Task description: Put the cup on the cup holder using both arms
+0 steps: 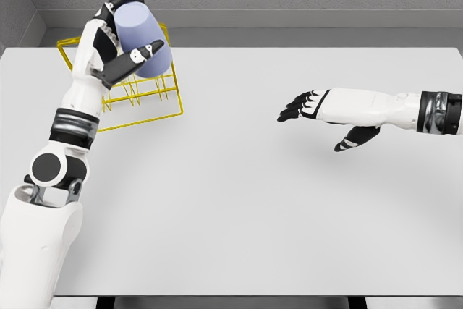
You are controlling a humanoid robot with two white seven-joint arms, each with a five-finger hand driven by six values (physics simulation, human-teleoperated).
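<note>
Pale lavender and smooth-walled, the cylindrical cup [145, 37] sits in the grasp of the left hand [116, 45], whose dark-tipped fingers [123, 0] wrap over its top while the thumb presses its side; we see it held tilted above the yellow wire cup holder [155, 103] at the white table's [253, 200] far left corner. The right hand [325, 113] hovers well apart over the table, fingers extended and loosely spread, grasping nothing.

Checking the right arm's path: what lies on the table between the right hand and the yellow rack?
Nothing: in the head view only bare white table lies between the open right hand and the yellow rack.
</note>
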